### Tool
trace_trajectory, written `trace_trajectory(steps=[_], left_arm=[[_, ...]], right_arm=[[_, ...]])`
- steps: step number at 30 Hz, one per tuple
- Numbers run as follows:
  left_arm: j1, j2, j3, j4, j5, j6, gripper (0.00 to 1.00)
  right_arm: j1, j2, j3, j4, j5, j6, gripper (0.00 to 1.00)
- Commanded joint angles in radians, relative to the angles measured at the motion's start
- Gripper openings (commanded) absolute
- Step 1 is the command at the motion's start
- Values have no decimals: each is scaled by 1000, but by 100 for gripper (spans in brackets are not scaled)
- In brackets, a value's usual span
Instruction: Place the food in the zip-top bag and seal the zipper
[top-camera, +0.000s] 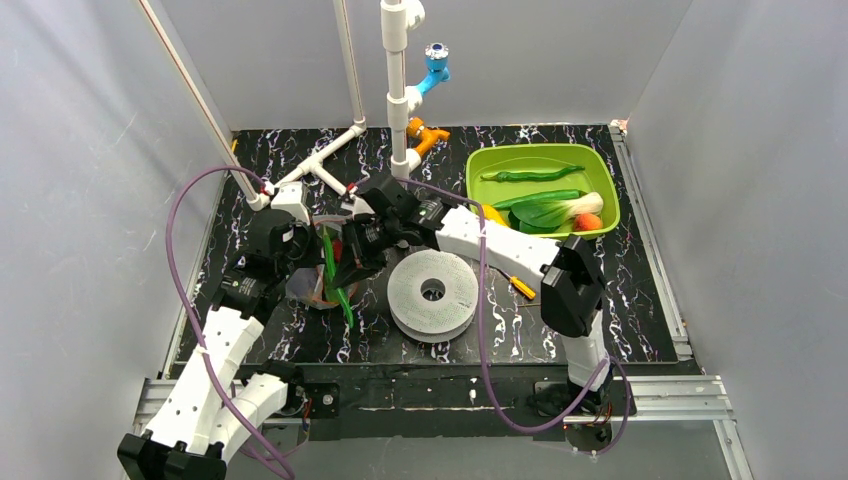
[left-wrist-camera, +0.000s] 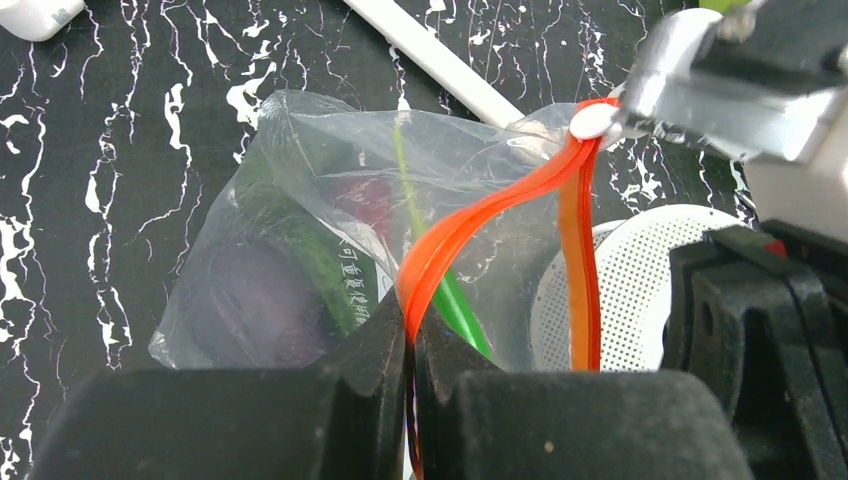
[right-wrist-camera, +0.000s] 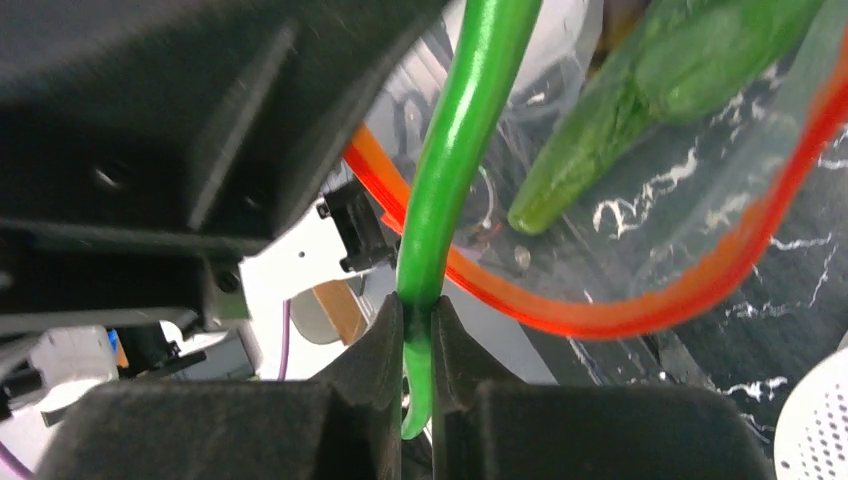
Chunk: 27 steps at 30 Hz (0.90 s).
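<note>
The clear zip-top bag (top-camera: 305, 287) lies at the left of the mat, and its bag film (left-wrist-camera: 300, 200) bulges over a purple eggplant (left-wrist-camera: 240, 300) and dark green food inside. My left gripper (left-wrist-camera: 412, 335) is shut on the orange-red zipper (left-wrist-camera: 480, 215), which arches open away from the jaws. My right gripper (right-wrist-camera: 418, 320) is shut on the thin end of a long bright green pepper (right-wrist-camera: 455, 130). That pepper (top-camera: 345, 300) reaches through the bag's mouth. A fatter green cucumber (right-wrist-camera: 640, 90) lies inside the bag.
A lime-green tray (top-camera: 480, 165) at the back right holds a green pepper (top-camera: 530, 174), bok choy (top-camera: 560, 208) and an orange (top-camera: 590, 221). A white perforated disc (top-camera: 433, 290) lies beside the bag, with a small screwdriver (top-camera: 522, 287) to its right. White pipes (top-camera: 330, 160) stand behind.
</note>
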Motion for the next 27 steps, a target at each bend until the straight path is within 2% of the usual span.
trace_trajectory(steps=[1,4,14,21,27], left_arm=[[-2,-33,-12,27,6,4,0],[-2,-31,-9,30,10,7,0],[-2,-17,-12,32,16,4,0],[-2,-9,-9,31,13,6,0],[-2,1,-7,28,3,6,0]], right_arm=[[-9,49,131,38,106,-21,17],[-15,71,142,67,178,-40,27],[-23,117,184,96,302,-66,41],[-10,75,161,-14,302,-194,43],[51,-59,-35,-67,417,-328,43]])
